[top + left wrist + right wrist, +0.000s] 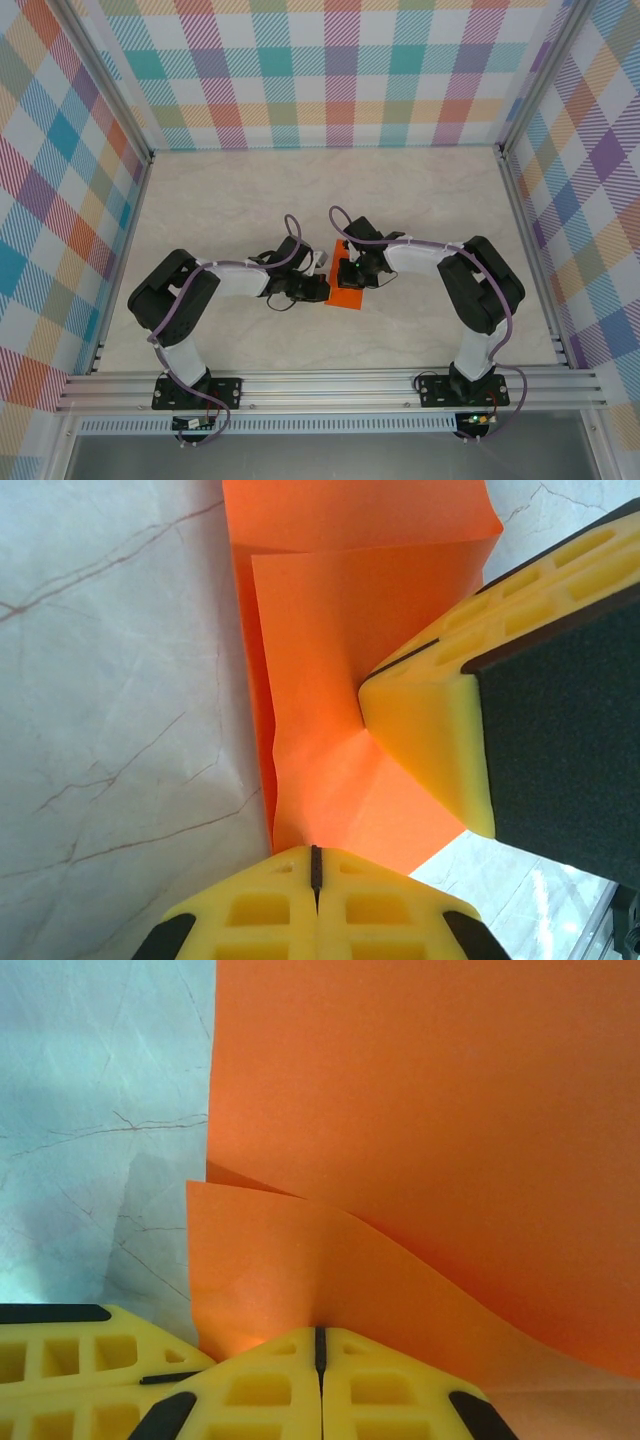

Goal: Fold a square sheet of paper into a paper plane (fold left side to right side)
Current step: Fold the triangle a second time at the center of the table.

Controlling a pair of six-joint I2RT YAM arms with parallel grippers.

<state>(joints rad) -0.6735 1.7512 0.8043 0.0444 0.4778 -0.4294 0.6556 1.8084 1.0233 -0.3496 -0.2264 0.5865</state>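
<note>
The square sheet of paper [347,292] is bright orange and lies partly folded on the marble table between my two arms, with one flap [330,640] lying over the layer beneath. My left gripper [316,855] is shut, and its tips rest against the paper's near edge. My right gripper [320,1335] is also shut, with its tips pressed onto the loose flap [270,1260], which bulges a little. In the left wrist view the right gripper's yellow fingers [430,730] dent the paper, and creases spread from their corner. From above, the left gripper [318,288] and right gripper [348,272] almost touch.
Pale marble tabletop [250,200] surrounds the paper on all sides. Checked walls [330,70] and aluminium rails [330,385] bound the workspace. The left gripper's yellow fingers [70,1360] sit close beside the right gripper's at the lower left of the right wrist view.
</note>
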